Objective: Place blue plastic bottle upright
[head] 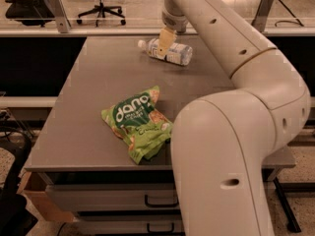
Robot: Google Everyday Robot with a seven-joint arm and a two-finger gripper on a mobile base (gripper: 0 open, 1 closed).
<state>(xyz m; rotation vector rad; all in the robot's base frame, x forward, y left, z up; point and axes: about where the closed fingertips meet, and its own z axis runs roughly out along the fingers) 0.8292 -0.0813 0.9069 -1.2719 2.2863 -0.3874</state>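
The blue plastic bottle point(178, 53) lies on its side near the far edge of the grey table point(83, 102), a little right of the middle of that edge. Its white cap point(141, 44) points to the left of the view and its base to the right, so its length runs roughly along the far edge, tilted a touch toward the camera at the base end. The label wraps its middle, pale with some darker print that is too small to read.

The gripper point(163, 49) comes down from above toward the bottle's middle, between the cap and the label's right half. A yellowish part of it crosses in front of the bottle's body but is still well above the tabletop. Whether the gripper is open, closed or clamped on the bottle cannot be told from this view.

The large white arm point(236, 53) rises from the lower right of the view, bends and stretches across the right side of the table to the gripper, hiding much of that side.

Well apart from the bottle, nearer the front edge, a crumpled green snack bag point(138, 124) lies flat on the table. Below the tabletop are drawers point(113, 198) with dark handles, and a cardboard box point(37, 198) sits at the lower left. An office chair point(101, 1) stands on the floor beyond the table
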